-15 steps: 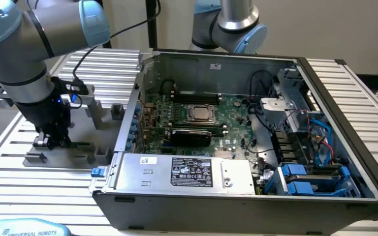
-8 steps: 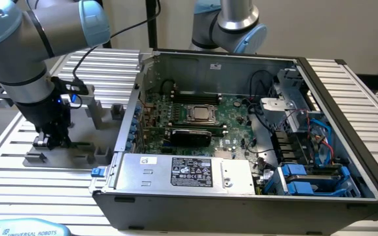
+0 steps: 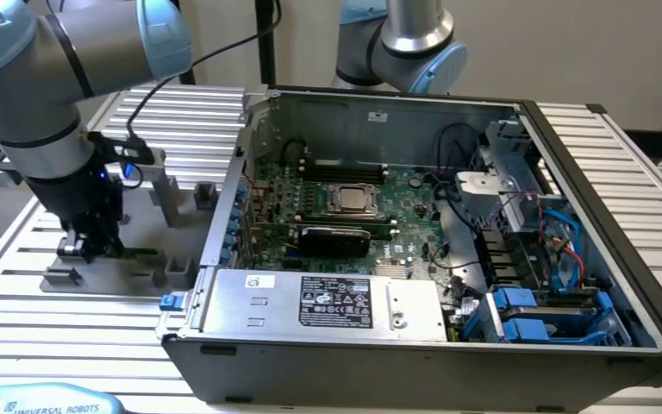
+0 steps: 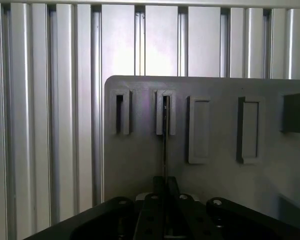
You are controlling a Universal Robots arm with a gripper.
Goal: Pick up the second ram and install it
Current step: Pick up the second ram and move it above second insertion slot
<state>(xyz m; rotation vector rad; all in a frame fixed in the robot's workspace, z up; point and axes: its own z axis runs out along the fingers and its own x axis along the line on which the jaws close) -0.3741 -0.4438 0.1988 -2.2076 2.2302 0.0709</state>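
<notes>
The second ram shows edge-on in the wrist view as a thin dark stick standing in a slotted block of the grey tray. My gripper is straight over it, its two black fingers drawn in against the stick's near end. In the exterior view my gripper is down at the grey tray on the exterior view's left, beside the open computer case. The motherboard lies inside the case, with long black slots behind the CPU socket.
Upright grey tray blocks stand between my gripper and the case wall. A power supply fills the case's near side, and cables and blue drive bays its right. A second arm stands behind the case.
</notes>
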